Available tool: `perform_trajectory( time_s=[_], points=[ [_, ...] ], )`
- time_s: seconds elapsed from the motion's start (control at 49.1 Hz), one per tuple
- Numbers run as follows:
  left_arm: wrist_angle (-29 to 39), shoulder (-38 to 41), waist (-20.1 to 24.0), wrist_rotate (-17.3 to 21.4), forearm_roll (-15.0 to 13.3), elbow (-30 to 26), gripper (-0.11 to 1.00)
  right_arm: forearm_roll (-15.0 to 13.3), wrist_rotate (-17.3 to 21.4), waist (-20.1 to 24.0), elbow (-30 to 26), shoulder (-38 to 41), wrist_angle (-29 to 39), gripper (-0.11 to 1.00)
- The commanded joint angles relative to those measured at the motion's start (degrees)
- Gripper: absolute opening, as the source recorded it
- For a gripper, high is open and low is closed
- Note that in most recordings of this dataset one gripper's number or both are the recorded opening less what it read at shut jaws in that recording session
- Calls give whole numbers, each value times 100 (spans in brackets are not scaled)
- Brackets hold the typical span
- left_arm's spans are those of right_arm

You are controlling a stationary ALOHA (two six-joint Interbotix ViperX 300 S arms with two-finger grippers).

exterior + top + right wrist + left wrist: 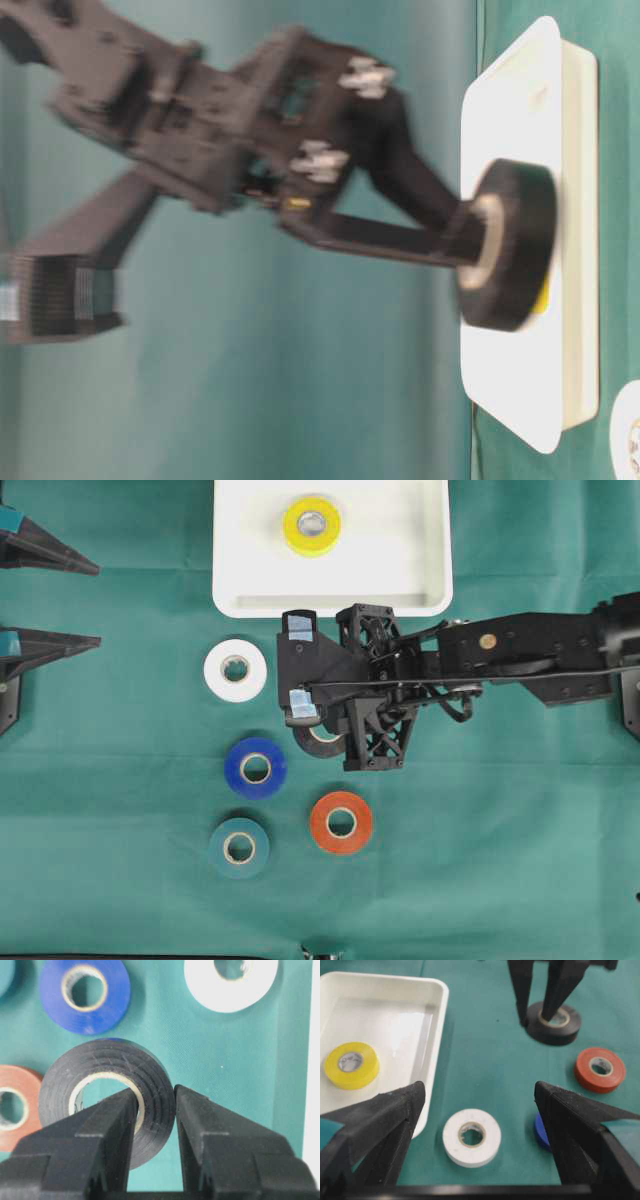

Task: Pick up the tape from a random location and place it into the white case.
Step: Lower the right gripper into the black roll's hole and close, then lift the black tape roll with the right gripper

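Overhead view: black tape roll (322, 742) mostly hidden under right gripper (300, 670); wrist cam shows jaws clamped on its wall, one finger in the core. Table-level view blurred. White case (420, 580) at top holds 1 yellow roll (311, 525). Loose on green cloth (500, 830): white, blue, teal, orange, 1 each. Left gripper (480, 1097) spread wide, empty.
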Motion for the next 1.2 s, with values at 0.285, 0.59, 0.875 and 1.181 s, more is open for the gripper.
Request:
perform_trajectory(
  time_s=[0.285, 0.59, 0.875, 1.181],
  points=[
    [-35, 18, -9, -9, -9, -88, 99, 0, 18, 193, -923, -378, 1195, 25],
    [-26, 18, -9, -9, -9, -79, 99, -18, 18, 237, -1204, -431, 1529, 25],
    [-26, 9, -9, 0, -9, -79, 99, -62, 26, 229, -1204, -431, 1521, 25],
    [-26, 18, -9, -9, -9, -79, 99, -105, 26, 237, -1204, -431, 1521, 25]
  ],
)
